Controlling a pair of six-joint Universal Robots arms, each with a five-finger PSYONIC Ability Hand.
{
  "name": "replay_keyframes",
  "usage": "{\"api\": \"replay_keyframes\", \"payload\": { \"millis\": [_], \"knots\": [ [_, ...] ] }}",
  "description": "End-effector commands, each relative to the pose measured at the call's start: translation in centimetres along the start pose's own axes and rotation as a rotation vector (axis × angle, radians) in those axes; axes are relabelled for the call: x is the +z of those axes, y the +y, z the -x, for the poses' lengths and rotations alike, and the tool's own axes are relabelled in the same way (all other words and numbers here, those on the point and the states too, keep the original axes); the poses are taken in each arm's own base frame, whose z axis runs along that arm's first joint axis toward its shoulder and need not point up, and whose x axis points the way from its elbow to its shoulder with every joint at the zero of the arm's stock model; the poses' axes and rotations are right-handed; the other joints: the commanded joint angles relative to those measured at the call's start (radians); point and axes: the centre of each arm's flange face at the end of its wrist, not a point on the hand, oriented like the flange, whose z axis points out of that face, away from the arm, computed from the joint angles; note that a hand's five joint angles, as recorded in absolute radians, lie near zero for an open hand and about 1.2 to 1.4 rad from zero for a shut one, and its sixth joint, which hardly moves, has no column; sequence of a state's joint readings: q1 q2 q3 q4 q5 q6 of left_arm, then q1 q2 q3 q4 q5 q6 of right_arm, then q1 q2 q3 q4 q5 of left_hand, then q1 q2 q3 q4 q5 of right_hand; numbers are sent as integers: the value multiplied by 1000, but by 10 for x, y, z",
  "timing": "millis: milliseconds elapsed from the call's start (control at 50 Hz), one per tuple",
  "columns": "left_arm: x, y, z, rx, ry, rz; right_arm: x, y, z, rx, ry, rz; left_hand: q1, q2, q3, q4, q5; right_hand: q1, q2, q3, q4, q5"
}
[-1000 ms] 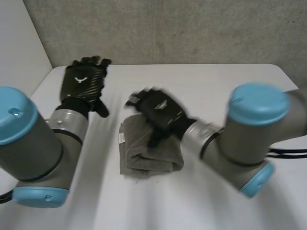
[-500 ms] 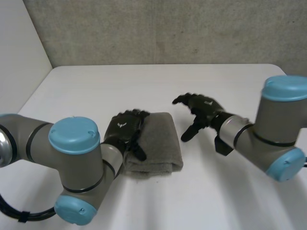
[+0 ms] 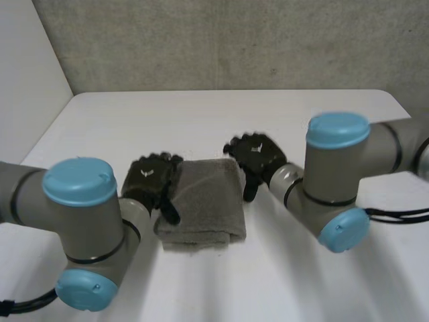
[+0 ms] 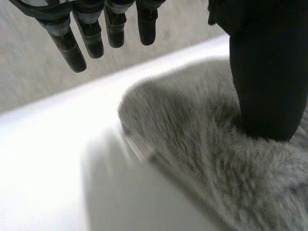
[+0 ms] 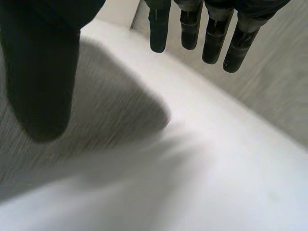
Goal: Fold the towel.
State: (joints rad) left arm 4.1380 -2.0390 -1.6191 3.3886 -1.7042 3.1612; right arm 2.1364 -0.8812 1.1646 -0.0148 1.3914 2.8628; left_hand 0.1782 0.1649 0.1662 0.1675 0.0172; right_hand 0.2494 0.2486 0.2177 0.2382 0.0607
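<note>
Left hand (image 3: 151,189) is open, fingers (image 4: 65,41) straight and slightly apart, pinching nothing. Its thumb rests on the towel (image 3: 204,204) at the left edge. Right hand (image 3: 257,154) is open too, fingers (image 5: 214,33) straight. Its thumb is beside the towel's right edge, and I cannot tell if it touches. The towel sits between the two hands, mid-table, as a compact grey block with stacked layers showing at the near edge. Folding looks basically done, probably leaving just a pat or squaring up and getting both hands clear. No bin or tray in play: the towel lies directly on the white table (image 3: 120,117).
</note>
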Motion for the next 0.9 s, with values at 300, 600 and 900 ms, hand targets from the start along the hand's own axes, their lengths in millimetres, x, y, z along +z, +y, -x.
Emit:
{"api": "replay_keyframes", "payload": {
  "millis": [300,600,900],
  "knots": [
    [-95,-201,75,-65,-197,-322,-123,-155,-130,127,466,-302,3,16,15,14,-10,-75,-74,-43,-64,-61],
    [-104,-194,75,-66,-190,-298,-128,-140,-117,142,440,-245,-3,10,9,8,-16,-75,-74,-43,-64,-61],
    [-93,-196,76,-66,-194,-402,-131,-144,-117,118,462,-335,0,13,12,11,-13,-75,-74,-43,-64,-61]
  ]
}}
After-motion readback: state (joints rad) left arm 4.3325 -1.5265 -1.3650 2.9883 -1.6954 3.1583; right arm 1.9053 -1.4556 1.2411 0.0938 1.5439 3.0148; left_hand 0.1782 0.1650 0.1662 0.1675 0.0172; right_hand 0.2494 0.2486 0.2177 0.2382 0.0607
